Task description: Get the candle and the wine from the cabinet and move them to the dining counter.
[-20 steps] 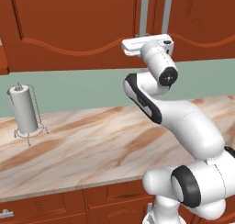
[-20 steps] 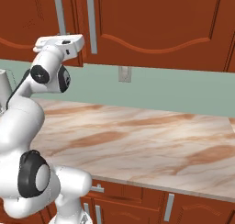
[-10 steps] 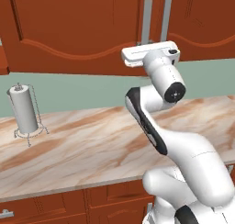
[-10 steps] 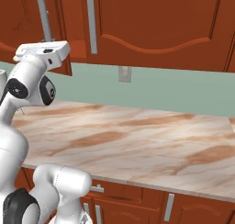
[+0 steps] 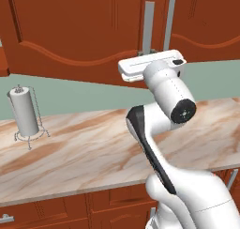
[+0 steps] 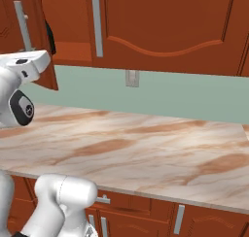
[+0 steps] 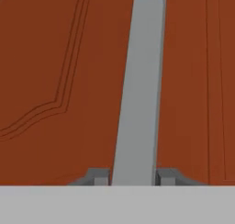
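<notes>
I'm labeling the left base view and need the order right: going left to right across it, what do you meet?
Paper-towel roll on the marble counter → the robot's hand raised to the left cabinet handle → the right cabinet handle.

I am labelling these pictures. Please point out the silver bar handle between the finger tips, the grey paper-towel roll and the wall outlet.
Silver bar handle [image 7: 137,94]: hand view, mid-bar.
Grey paper-towel roll [image 5: 24,111]: left base view, roll's side.
Pale wall outlet [image 6: 132,78]: right base view, plate centre.
</notes>
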Controlling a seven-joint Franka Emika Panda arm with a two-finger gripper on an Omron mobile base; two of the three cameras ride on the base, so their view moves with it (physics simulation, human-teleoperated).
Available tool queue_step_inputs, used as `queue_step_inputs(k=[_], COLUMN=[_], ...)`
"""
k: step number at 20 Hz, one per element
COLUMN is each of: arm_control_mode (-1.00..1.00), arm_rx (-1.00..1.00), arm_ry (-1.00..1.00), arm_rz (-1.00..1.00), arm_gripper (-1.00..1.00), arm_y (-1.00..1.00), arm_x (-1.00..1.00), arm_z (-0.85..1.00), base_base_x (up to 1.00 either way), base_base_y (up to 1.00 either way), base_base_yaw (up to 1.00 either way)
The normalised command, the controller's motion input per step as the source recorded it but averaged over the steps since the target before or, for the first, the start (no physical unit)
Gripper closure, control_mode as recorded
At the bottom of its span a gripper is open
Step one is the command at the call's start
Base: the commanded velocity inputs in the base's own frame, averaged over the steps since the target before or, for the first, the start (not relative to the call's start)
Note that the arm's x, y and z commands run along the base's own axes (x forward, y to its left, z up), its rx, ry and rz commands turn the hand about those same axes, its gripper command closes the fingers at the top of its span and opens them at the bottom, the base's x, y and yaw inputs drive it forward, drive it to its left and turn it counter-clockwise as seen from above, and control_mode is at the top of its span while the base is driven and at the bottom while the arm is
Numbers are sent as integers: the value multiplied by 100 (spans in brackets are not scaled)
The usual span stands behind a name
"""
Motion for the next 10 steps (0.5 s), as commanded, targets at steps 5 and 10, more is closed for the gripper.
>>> queue_step_inputs(k=[5, 10], arm_control_mode=[-100, -100], arm_rx=[-2, -2], arm_ry=[6, 5], arm_rz=[7, 10], arm_gripper=[100, 100], arm_y=[56, 60], arm_x=[-69, -66], arm_z=[-10, -10], base_base_x=[0, 0], base_base_y=[0, 0], base_base_yaw=[0, 0])
